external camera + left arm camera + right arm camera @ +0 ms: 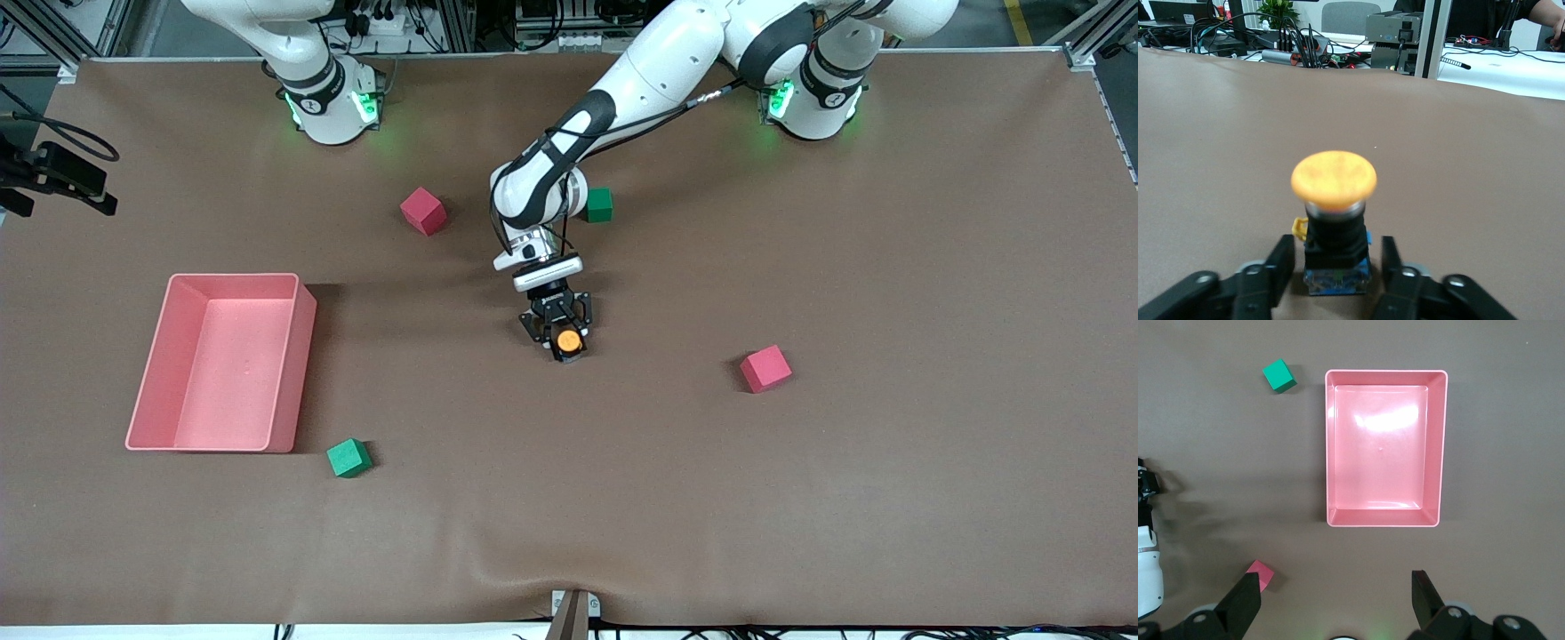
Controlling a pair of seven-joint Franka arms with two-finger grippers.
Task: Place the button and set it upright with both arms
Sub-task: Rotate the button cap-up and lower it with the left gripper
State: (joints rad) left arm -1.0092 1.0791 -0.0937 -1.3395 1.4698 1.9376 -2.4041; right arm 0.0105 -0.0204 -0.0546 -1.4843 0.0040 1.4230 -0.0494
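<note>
Front view: counter [800,498] carries a pink bin [222,360]. Left end effector [558,333] sits at mid-counter, fingers [1281,267] parted, flanking without touching the upright button [1335,220]. Right end effector [1337,613], released, hangs over the bin.

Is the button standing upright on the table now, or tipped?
Upright: the button stands cap-up on the table, between the left gripper's parted fingers, which show gaps.

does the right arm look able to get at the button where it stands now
Probably not yet: the left gripper flanks the button, fingers slightly off its body. The open right gripper hangs over the pink tray.
</note>
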